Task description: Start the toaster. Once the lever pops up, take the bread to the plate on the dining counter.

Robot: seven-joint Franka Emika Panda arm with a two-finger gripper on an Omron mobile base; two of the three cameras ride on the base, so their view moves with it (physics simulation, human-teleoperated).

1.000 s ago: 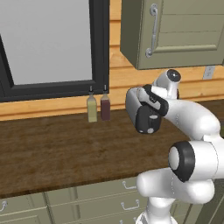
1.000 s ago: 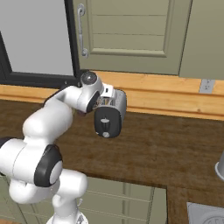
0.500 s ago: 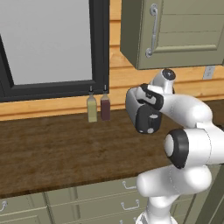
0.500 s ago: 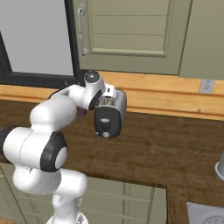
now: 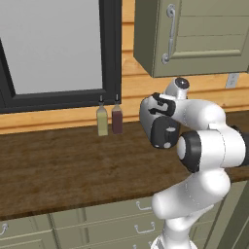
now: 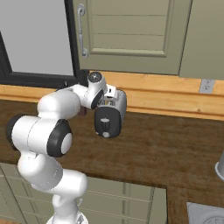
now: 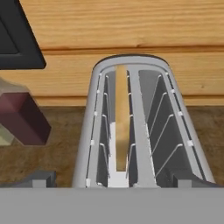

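The silver-grey toaster (image 5: 163,130) (image 6: 109,120) stands on the dark wood worktop by the wall, its black end panel turned toward me. A small pale lever (image 6: 105,134) sits about halfway up that panel. In the hand view I look down on the toaster (image 7: 87,144), and the tan bread (image 7: 122,118) stands on edge in its left slot. My gripper (image 7: 113,181) (image 5: 159,103) (image 6: 108,94) hovers open just above the toaster's near end, one fingertip off its left side and the other over its right slot, touching nothing. The plate and the dining counter are out of view.
Two small bottles, one olive (image 5: 102,121) and one dark red (image 5: 117,119) (image 7: 24,118), stand left of the toaster under the black window frame (image 5: 111,53). A wall cabinet (image 5: 194,39) hangs overhead. A sink corner (image 6: 205,214) lies far right.
The arm's elbow has swung up and farther from the cameras, and the hand has shifted slightly over the toaster. The jaws have stayed open and the toaster has not moved.
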